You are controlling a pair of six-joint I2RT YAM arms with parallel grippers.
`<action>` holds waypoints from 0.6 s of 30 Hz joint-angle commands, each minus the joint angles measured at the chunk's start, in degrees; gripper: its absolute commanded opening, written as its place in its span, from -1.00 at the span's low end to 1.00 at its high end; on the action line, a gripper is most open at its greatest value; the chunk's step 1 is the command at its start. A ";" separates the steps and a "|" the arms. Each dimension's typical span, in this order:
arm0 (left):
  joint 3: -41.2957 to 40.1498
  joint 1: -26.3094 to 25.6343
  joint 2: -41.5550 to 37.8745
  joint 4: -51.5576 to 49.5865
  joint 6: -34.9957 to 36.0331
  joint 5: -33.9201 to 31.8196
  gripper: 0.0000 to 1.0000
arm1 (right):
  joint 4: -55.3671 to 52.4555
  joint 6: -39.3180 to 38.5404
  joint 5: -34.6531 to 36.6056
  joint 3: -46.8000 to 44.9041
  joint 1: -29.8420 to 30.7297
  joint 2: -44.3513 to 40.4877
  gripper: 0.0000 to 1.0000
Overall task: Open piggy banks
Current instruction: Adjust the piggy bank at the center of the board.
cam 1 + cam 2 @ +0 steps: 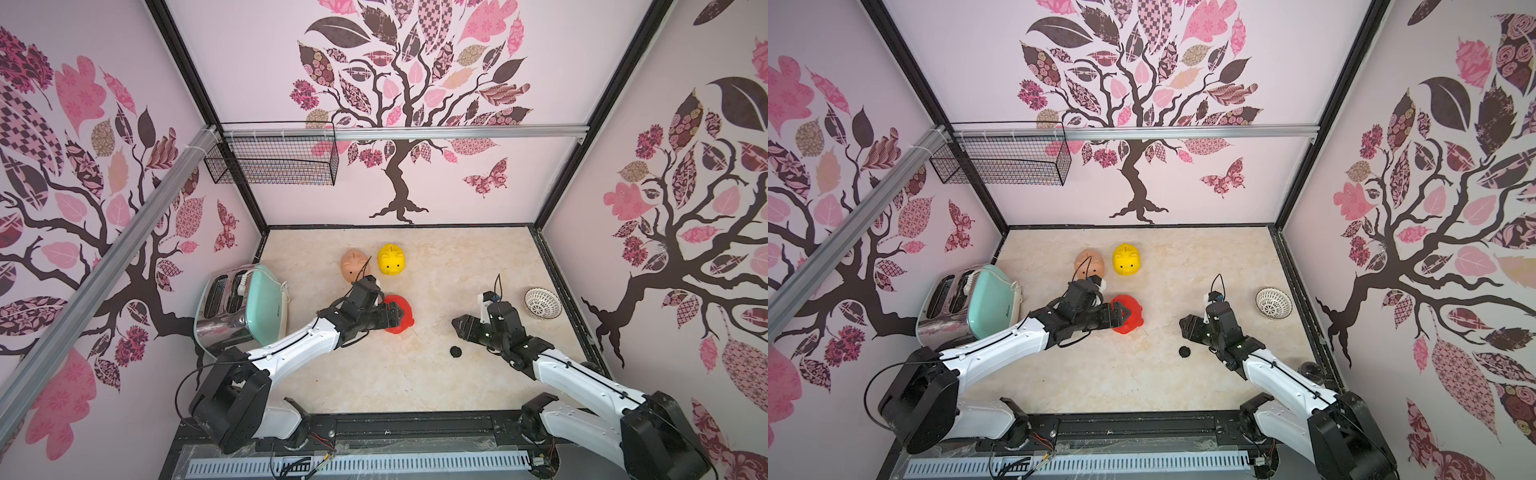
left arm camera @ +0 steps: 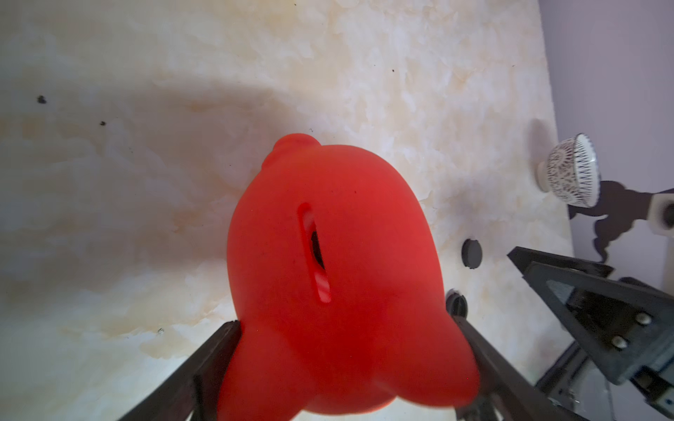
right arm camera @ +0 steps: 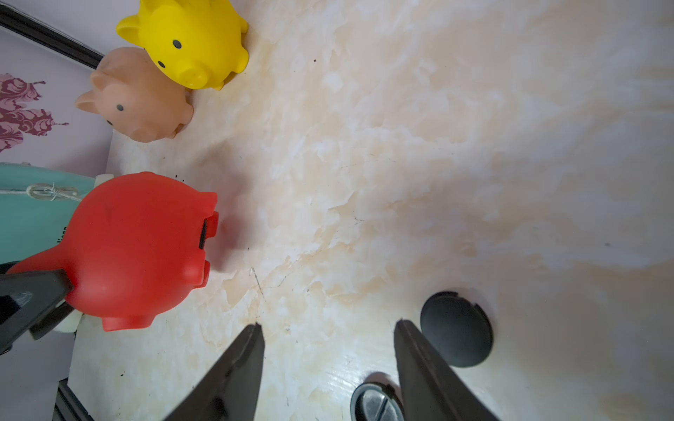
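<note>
L gripper [image 1: 397,316] clamping red pig [image 1: 409,313], R gripper [image 3: 328,322] agape nr plug [image 3: 456,328]

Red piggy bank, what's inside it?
Through the coin slot of the red piggy bank, gripped by the left claw, only a dark hollow shows. Its red shell covers the rest, so any contents are hidden.

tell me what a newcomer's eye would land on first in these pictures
The red piggy bank grabs the eye first, mid-table, clamped in the left claw. Next, a loose black round plug lies on the tabletop beside the open, empty right claw. At the back, the yellow piggy bank and the peach piggy bank stand side by side.
</note>
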 commanded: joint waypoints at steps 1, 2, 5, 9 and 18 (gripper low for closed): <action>-4.04 2.91 0.02 15.22 -3.26 13.18 0.49 | 3.29 0.83 -3.43 -0.38 -0.10 1.61 0.25; -5.02 3.53 0.45 17.51 -4.08 14.48 0.49 | 4.11 0.74 -4.36 -0.32 -0.07 2.21 0.25; -7.75 5.29 2.33 25.13 -7.12 18.04 0.51 | 5.98 1.29 -6.32 -0.20 -0.09 4.25 0.28; -10.24 7.45 5.01 30.41 -9.70 21.14 0.53 | 9.27 3.89 -8.07 -0.46 -0.08 7.14 0.29; -13.15 7.58 4.15 26.95 -7.72 18.14 0.90 | 12.01 4.63 -8.71 0.05 -0.07 10.72 0.27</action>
